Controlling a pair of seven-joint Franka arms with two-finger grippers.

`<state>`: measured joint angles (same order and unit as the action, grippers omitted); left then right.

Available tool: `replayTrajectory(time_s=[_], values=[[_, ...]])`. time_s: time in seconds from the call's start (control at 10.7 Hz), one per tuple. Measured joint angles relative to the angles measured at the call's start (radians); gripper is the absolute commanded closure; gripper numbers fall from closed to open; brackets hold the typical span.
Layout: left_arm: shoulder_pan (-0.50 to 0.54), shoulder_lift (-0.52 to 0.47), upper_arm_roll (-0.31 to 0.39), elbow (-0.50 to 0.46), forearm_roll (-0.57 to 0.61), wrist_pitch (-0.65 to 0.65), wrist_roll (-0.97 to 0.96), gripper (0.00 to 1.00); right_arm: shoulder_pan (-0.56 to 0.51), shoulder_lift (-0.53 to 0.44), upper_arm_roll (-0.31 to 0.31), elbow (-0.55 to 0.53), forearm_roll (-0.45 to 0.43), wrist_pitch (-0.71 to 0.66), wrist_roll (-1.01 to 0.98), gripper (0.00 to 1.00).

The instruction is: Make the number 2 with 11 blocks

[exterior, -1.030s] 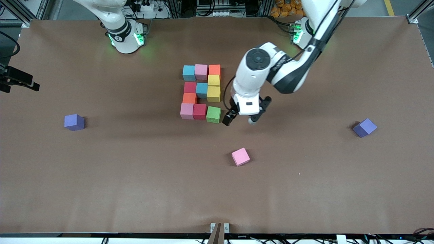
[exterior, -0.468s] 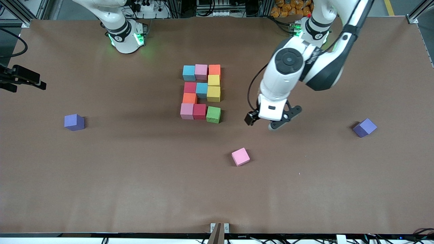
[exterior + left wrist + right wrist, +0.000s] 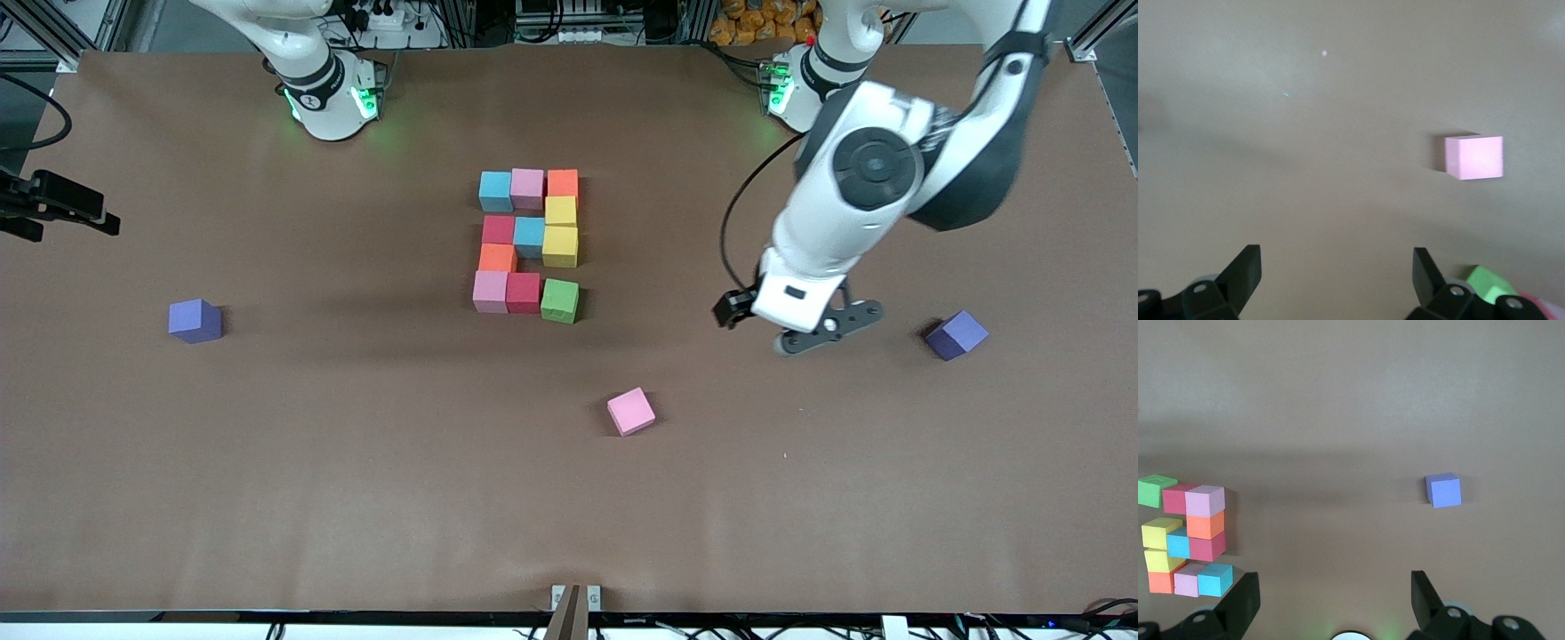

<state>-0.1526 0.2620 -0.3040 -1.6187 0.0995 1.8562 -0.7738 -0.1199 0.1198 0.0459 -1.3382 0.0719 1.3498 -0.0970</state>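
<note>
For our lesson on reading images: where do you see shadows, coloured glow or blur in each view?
Front view: green glow from the base lights on the table; a soft shadow band beneath the number 2. Left wrist view: washed out, the pink block soft-edged with a shadow beside it, the left hand dark. Right wrist view: a shadow band across the table, with a purple cube just under it.
</note>
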Motion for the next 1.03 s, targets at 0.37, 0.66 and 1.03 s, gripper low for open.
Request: replayTrajectory(time_s=[0.37, 0.66, 1.03], values=[[0.083, -0.083, 0.001, 0.001, 0.000, -0.084, 0.203, 0.00, 0.000, 0.000, 0.001, 0.000, 0.000, 0.000, 0.000, 0.00], [0.143, -0.124, 0.001, 0.002, 0.000, -0.133, 0.324, 0.00, 0.000, 0.000, 0.000, 0.001, 0.000, 0.000, 0.000, 0.00], [0.213, -0.165, 0.001, 0.041, -0.005, -0.211, 0.443, 0.00, 0.000, -0.001, 0.000, 0.001, 0.000, -0.001, 0.000, 0.00]])
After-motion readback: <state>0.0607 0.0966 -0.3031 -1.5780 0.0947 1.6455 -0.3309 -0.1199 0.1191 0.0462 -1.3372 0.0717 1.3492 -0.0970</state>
